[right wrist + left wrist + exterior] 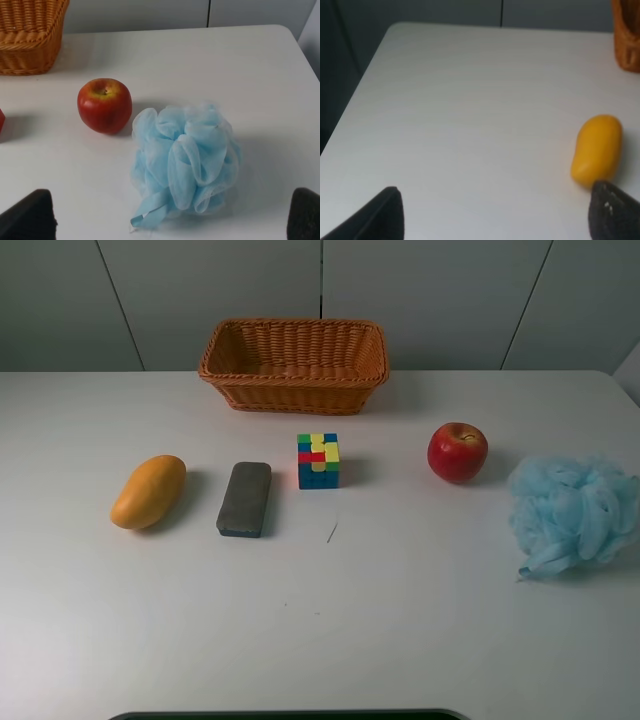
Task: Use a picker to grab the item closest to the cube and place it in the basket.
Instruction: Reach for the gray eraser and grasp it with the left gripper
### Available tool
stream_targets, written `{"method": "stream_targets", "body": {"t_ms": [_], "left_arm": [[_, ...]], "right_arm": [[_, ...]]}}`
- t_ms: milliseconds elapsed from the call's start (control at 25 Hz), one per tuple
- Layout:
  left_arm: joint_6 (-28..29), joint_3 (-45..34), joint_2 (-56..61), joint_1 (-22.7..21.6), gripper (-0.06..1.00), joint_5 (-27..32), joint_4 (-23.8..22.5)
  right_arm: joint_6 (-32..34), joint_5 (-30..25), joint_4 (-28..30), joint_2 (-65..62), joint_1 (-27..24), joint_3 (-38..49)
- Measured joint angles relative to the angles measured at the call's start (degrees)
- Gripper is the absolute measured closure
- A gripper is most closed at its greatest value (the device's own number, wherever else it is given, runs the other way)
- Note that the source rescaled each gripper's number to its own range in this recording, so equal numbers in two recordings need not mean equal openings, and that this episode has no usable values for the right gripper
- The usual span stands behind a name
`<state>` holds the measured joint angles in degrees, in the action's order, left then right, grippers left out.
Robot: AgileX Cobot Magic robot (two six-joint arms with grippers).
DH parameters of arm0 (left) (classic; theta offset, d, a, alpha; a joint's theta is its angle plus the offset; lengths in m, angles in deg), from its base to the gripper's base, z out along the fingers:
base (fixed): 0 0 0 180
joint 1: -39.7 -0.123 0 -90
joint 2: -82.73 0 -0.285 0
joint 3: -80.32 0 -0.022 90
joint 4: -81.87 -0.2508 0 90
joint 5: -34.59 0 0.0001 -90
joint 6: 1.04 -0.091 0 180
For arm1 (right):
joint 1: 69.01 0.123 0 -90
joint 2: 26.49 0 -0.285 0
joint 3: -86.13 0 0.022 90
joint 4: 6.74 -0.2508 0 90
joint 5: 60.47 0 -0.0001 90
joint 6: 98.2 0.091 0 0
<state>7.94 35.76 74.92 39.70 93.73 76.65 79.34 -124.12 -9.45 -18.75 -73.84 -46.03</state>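
Observation:
A multicoloured cube [318, 460] stands in the middle of the white table. A grey eraser block [245, 498] lies just left of it, the nearest item. A wicker basket [294, 364] stands behind the cube. Neither gripper shows in the exterior high view. In the left wrist view the left gripper [495, 212] is open over bare table, its fingertips [380, 215] wide apart, near a yellow mango [597, 149]. In the right wrist view the right gripper [170, 217] is open, its fingertips [30, 217] either side of a blue bath pouf [187, 162].
The mango [148, 491] lies at the far left. A red apple [457, 451] sits right of the cube, also in the right wrist view [104, 105]. The blue pouf [572, 512] lies at the right edge. The basket corner shows in the wrist views [30, 37].

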Motion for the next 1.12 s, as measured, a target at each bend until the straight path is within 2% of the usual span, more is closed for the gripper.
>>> {"method": "stream_targets", "body": {"t_ms": [120, 240, 400, 680, 760, 960, 1120], "left_arm": [[1.5, 5.0, -1.8, 0.0, 0.02, -1.7, 0.4], [2.4, 11.1, -9.4, 0.0, 0.02, -1.9, -0.1], [2.6, 22.4, -24.8, 0.0, 0.02, -1.9, 0.2], [2.8, 40.0, -51.5, 0.5, 0.02, -1.5, 4.6], [3.6, 42.5, -57.8, 2.9, 0.02, -1.8, 4.5], [9.9, 45.9, -70.2, 14.5, 0.02, -4.8, 0.3], [13.2, 46.3, -79.1, 22.1, 0.02, -6.7, -0.1]], "right_arm": [[0.0, 0.0, 0.0, 0.0, 0.0, 0.0], [0.0, 0.0, 0.0, 0.0, 0.0, 0.0], [0.0, 0.0, 0.0, 0.0, 0.0, 0.0], [0.1, 0.0, 0.0, 0.0, 0.0, 0.0], [0.1, 0.0, 0.0, 0.0, 0.0, 0.0], [0.1, 0.0, 0.0, 0.0, 0.0, 0.0], [0.1, 0.0, 0.0, 0.0, 0.0, 0.0]]}}
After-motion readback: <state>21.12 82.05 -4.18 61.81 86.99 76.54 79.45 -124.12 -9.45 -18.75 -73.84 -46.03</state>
